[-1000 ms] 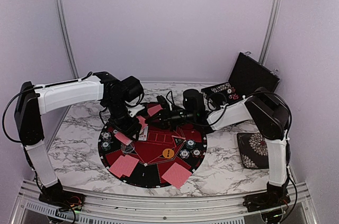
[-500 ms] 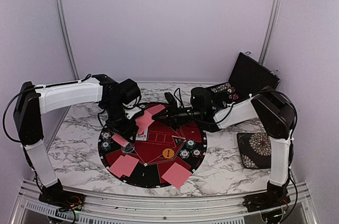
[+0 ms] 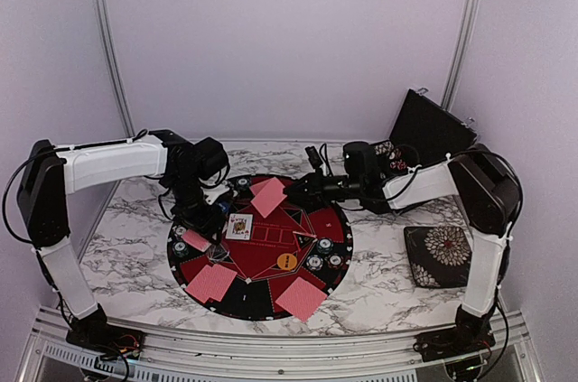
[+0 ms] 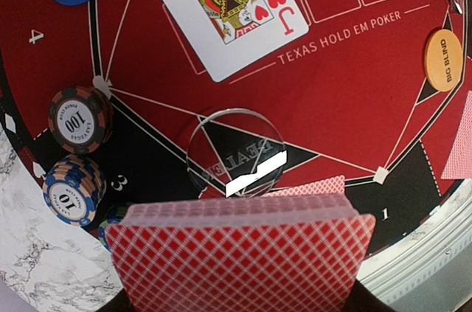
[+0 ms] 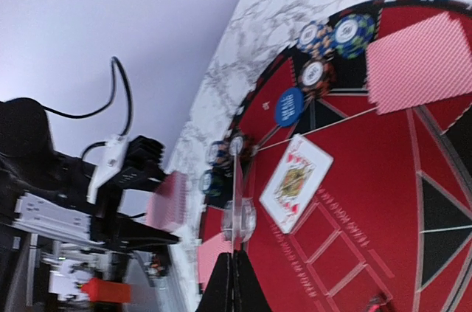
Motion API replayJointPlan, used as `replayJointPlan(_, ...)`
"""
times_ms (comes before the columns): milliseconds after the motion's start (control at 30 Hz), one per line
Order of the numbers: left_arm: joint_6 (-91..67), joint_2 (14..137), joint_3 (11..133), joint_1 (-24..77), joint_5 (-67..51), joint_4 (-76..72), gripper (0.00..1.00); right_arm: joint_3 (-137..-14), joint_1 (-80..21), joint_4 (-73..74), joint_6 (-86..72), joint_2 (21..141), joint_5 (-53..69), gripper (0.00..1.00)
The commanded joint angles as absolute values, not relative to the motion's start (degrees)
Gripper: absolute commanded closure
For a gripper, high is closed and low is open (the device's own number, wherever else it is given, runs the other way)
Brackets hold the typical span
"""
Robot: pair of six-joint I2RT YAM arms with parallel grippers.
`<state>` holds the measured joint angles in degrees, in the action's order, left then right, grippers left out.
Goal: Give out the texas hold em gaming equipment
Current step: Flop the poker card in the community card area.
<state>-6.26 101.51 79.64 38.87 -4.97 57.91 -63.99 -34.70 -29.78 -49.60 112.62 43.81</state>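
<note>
two red-backed card piles [image 3: 211,282] and [image 3: 301,298] lie at the near edge of the round poker mat [image 3: 271,256] on the marble surface [image 3: 379,283]. further in sit the orange big blind disc [image 3: 287,262], chip stacks [image 3: 322,258], and a face-up jack of hearts [image 3: 239,226]. the left pincer [image 3: 200,239] is partly open around a deck of red-backed cards [image 4: 240,253], over the mat's left side. the right pincer [image 3: 305,187] is closed on a playing card, beside a card pile [image 3: 269,196] at the far edge. the black case [image 3: 424,134] stands open behind.
</note>
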Motion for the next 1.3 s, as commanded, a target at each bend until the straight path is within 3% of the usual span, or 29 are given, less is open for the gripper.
replayJointPlan(0,-6.77,98.90,78.67,37.27,-5.03,56.74,0.55,-68.05,-35.79,-13.68,-25.99,108.28,26.73,1.00)
replayJointPlan(300,-6.57,98.71,77.83,35.70,-5.31,56.25,0.55,-68.73,-46.40,-12.89,0.65,107.17,-2.29,1.00)
replayJointPlan(667,-6.50,98.00,77.11,35.33,-5.39,56.27,0.55,-71.61,-57.09,-18.54,22.30,114.15,-20.72,1.00)
replayJointPlan(1267,-6.32,97.45,76.69,35.24,-5.71,56.19,0.55,-72.90,-60.29,-18.90,24.65,118.96,-19.67,1.00)
